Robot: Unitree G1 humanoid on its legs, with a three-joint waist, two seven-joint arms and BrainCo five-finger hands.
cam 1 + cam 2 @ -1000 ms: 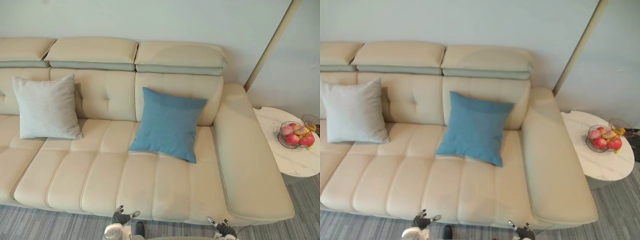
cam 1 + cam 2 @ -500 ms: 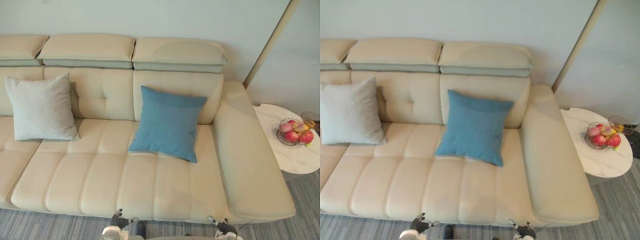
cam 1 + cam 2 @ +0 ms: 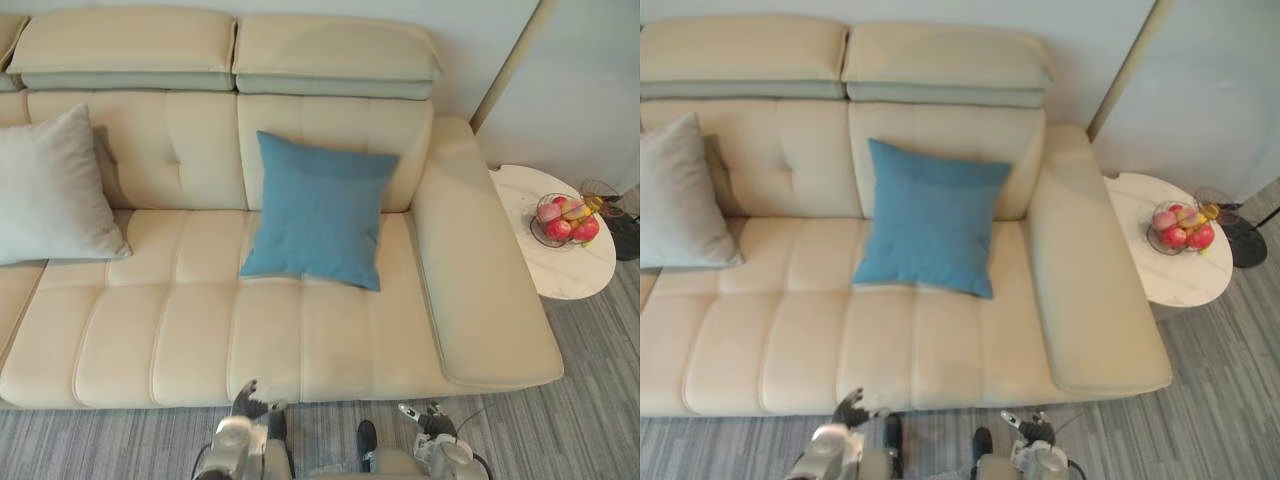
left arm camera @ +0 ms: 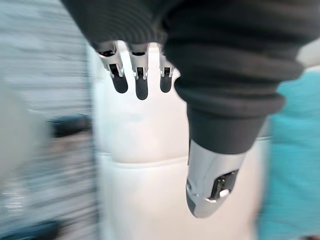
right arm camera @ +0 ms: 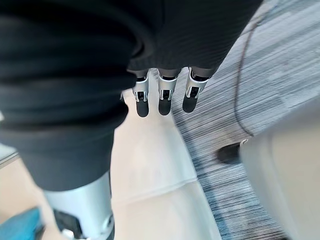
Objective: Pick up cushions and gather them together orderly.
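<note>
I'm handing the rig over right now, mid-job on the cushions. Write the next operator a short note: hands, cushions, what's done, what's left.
Left hand: open, holding nothing, low in front of the sofa.
Right hand: open and empty, also low before the sofa's front edge.
Blue cushion: leaning against the backrest, toward the sofa's right end.
Grey cushion: leaning against the backrest further left, well apart from the blue one, partly cut off at the view's edge.
Done: nothing picked up; the cushions are not gathered.
Left: pick up one cushion and set it neatly beside the other.
</note>
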